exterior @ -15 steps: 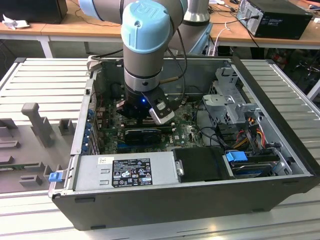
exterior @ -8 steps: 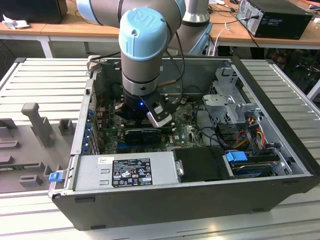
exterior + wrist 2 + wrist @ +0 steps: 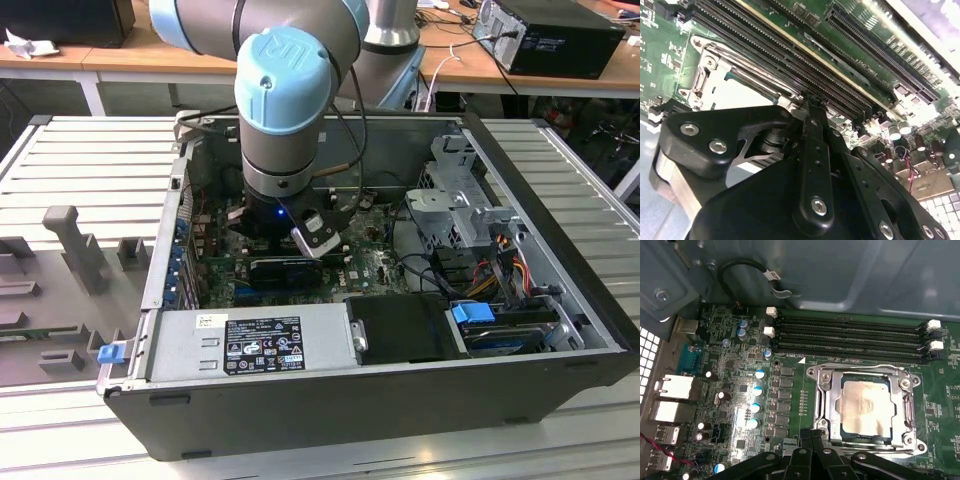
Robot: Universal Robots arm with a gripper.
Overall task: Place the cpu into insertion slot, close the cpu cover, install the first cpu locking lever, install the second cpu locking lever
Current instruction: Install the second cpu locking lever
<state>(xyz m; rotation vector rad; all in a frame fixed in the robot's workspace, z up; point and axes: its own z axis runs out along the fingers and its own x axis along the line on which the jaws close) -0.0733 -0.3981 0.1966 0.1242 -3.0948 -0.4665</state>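
CPU (image 3: 866, 406): one, silver-topped, seated flat in the insertion slot (image 3: 826, 412) on the motherboard, so placement looks done. CPU cover (image 3: 902, 401): one silvery frame, lying down around the chip, apparently closed. Memory slots (image 3: 850, 335): four long black ones, parallel just beside the socket. Gripper (image 3: 812, 437): one, at the socket's edge; jaws pressed together, pinching nothing, likely poised to push a locking lever.
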